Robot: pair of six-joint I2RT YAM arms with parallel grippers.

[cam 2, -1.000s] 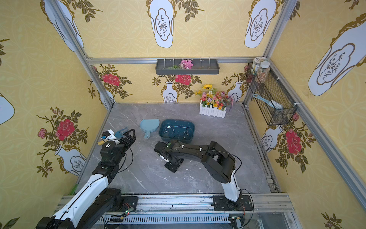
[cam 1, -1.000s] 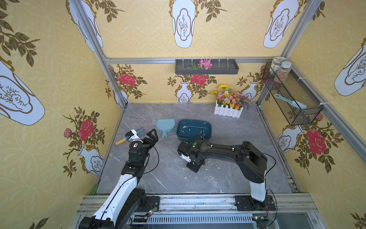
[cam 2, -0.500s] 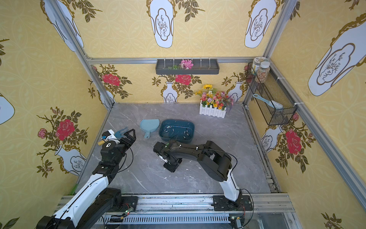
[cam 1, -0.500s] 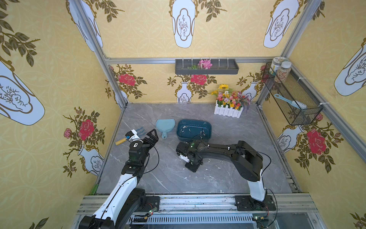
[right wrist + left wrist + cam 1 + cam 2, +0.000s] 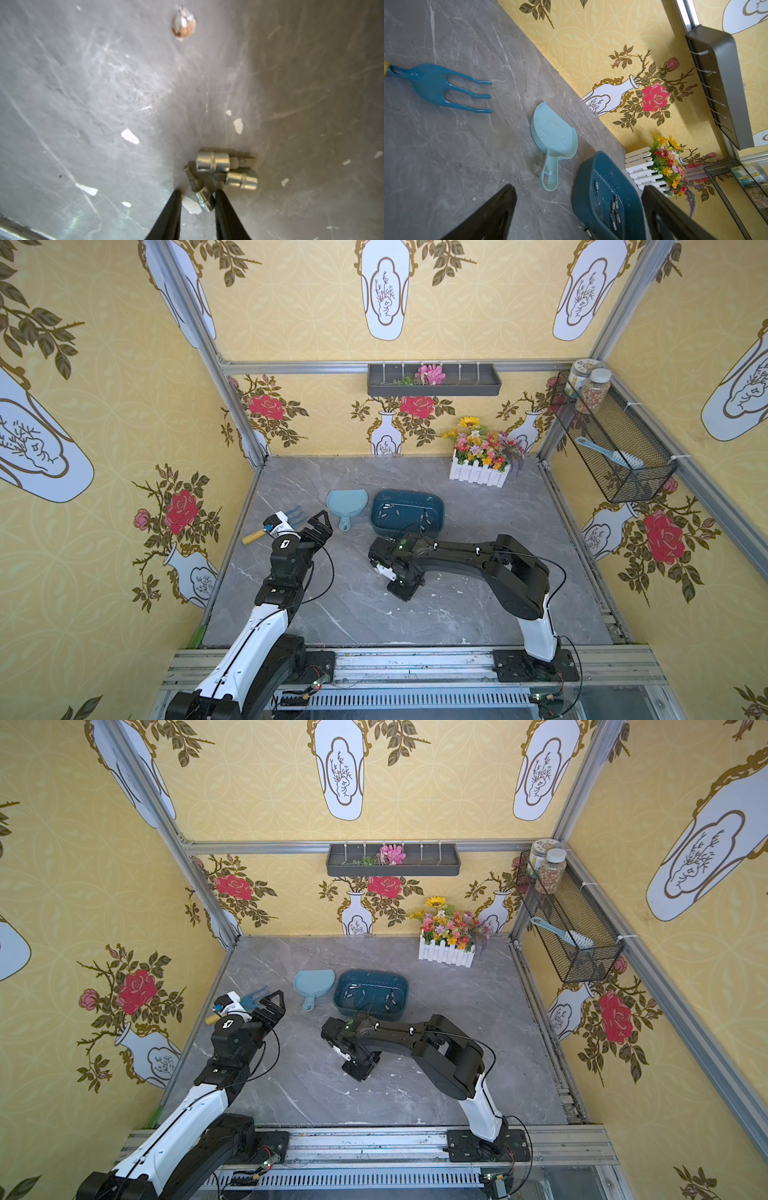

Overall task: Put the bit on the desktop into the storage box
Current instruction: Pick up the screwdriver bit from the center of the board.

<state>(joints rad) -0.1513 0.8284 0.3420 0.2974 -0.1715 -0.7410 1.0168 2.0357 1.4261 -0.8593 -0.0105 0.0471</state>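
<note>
The right gripper's jaws stand narrowly apart, straddling one silver bit that lies on the desktop, with a gap on one side. Two more bits lie just beside it. The storage box, holding several bits, sits nearby. The left gripper hangs wide open, well apart.

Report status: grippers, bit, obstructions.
Left gripper open, unloaded. Right gripper straddling one bit on desktop, not clamped. Two neighbouring bits crowd it.

storage box: bits inside | dustpan: just beside box
</note>
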